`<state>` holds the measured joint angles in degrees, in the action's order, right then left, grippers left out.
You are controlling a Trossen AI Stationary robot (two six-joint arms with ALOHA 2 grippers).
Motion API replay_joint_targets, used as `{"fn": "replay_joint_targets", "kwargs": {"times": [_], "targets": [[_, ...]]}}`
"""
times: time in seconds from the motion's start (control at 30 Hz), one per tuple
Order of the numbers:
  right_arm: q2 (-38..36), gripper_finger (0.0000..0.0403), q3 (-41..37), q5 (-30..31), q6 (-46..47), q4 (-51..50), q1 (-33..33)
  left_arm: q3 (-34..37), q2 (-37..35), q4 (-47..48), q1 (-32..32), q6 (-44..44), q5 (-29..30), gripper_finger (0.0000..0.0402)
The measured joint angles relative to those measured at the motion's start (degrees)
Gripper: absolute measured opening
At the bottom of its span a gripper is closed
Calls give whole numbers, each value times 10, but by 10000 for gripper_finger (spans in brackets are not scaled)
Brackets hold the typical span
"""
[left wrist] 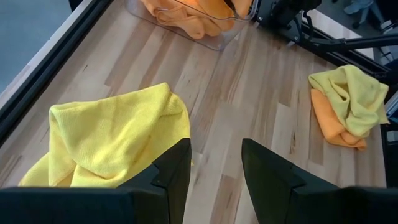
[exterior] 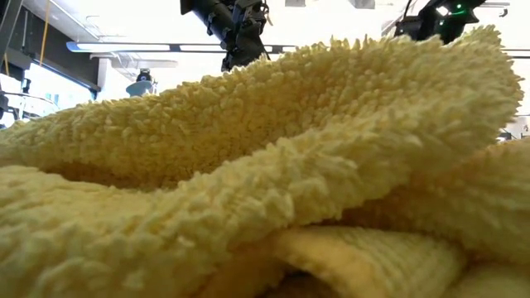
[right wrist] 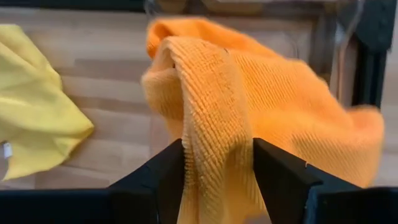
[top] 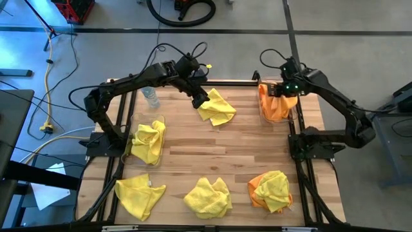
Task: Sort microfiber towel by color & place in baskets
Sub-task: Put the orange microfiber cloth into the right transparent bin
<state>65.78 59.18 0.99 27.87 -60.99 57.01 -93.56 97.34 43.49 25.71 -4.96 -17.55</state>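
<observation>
Wood-plank surface (top: pixel 225 145) ahead: my right tool (right wrist: pixel 217 180), jaws parted around the orange towel (right wrist: pixel 249 106), hangs over the right basket (top: pixel 265 116). I should open fully, lift straight clear. My left tool (left wrist: pixel 214 180), half-open and empty, hovers beside a yellow towel (left wrist: pixel 118 134).

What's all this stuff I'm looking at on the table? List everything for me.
Loose yellow towels: four, one far centre, three along the near edge.
Loose orange towel: one, under the near-right yellow one.
Left basket: clear, holds yellow towels.
Right basket: clear, holds orange towels.
Bottle: one, clear, far left.
Table: light wood.
Left claw: open, beside the far yellow towel.
Right claw: over the right basket, orange towel between its fingers.
</observation>
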Motion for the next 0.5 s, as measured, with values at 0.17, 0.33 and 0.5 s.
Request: {"fn": "replay_joint_targets", "kwargs": {"times": [0.17,0.33,0.5], "targets": [[26,155,0,3,3,-17,-1,0,0,0,0,-4,-2,129],[89,141,0,2,2,-28,-1,0,0,1,0,-6,-2,129],[161,138,-16,31,0,-17,-9,0,0,4,-1,-10,-2,129]]}}
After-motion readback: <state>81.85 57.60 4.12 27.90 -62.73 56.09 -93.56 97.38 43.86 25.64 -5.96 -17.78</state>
